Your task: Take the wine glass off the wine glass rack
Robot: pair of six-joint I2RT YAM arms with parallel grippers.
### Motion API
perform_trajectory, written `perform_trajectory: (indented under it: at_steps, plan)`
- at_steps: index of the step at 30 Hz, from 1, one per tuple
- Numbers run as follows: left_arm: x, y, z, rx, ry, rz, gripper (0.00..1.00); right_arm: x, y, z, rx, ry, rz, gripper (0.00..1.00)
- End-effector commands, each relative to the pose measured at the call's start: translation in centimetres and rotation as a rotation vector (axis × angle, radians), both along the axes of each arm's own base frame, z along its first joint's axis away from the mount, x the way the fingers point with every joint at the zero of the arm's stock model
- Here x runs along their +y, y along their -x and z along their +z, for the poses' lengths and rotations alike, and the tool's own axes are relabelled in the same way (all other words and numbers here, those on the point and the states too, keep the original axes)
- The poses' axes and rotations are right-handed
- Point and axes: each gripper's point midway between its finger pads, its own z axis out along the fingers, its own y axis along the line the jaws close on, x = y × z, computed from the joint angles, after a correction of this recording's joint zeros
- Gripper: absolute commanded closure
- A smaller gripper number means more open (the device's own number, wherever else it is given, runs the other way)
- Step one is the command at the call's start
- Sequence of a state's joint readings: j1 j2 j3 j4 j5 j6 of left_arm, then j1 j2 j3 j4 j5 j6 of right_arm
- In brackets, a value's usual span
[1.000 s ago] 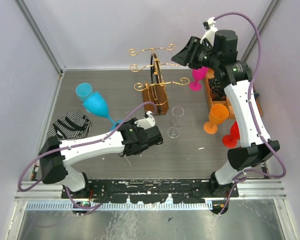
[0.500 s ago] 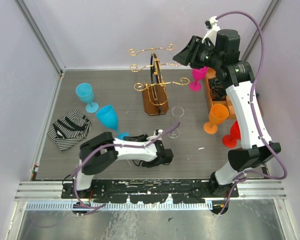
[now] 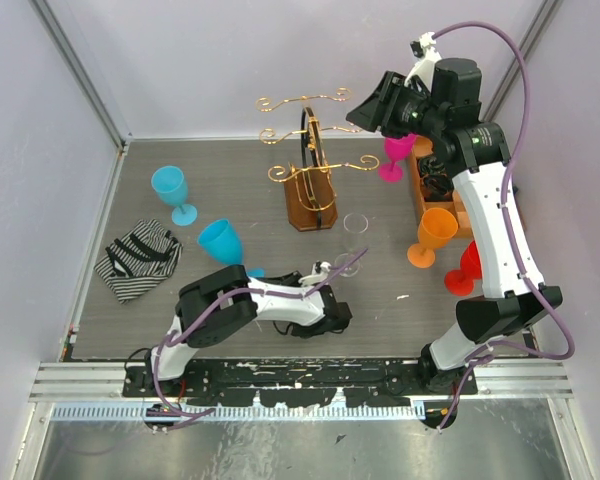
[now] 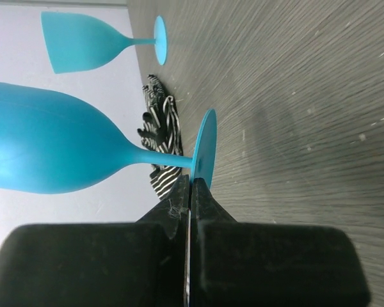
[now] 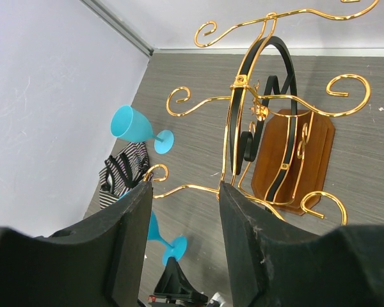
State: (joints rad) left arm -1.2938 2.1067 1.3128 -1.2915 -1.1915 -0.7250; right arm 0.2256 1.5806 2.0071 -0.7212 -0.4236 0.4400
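Note:
The gold wire wine glass rack [image 3: 305, 150] stands on its brown wooden base at the back middle, and its scroll arms hold no glass; it fills the right wrist view [image 5: 262, 109]. A blue wine glass [image 3: 221, 243] is held low over the table, near left of the rack. My left gripper [image 3: 270, 278] is shut on the glass's foot, low over the table. Its tips [image 4: 191, 182] are right at the rim of that glass's foot [image 4: 205, 147]. My right gripper [image 3: 365, 110] is open and empty, high above the rack's right side, with its jaws about half open.
A second blue glass [image 3: 170, 190] stands at the left, with a striped cloth [image 3: 137, 260] in front of it. A clear glass [image 3: 352, 240] stands near the rack's base. Pink [image 3: 393, 158], orange [image 3: 432, 235] and red [image 3: 465, 270] glasses stand at the right.
A second ago my left gripper held the blue glass tilted. The glass is now held low over the table, and the left arm has folded lower with it. The right arm has barely moved.

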Motion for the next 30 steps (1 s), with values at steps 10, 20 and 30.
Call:
perform_trajectory:
  at_steps: [10, 20, 30]
  plan:
    - [-2.9, -0.7, -3.3, -0.034, 0.095, 0.016, 1.0, -0.7, 1.5, 4.2, -0.123, -0.015, -0.009, 0.48]
    - [-2.8, 0.5, -8.0, 0.041, 0.18, 0.07, 0.91, -0.8, 1.5, 4.4, -0.125, -0.013, -0.013, 0.48]
    - [-3.9, 1.8, -9.8, 0.123, 0.286, 0.053, 0.52, -0.7, 0.8, 3.1, -0.075, -0.005, -0.02, 0.47]
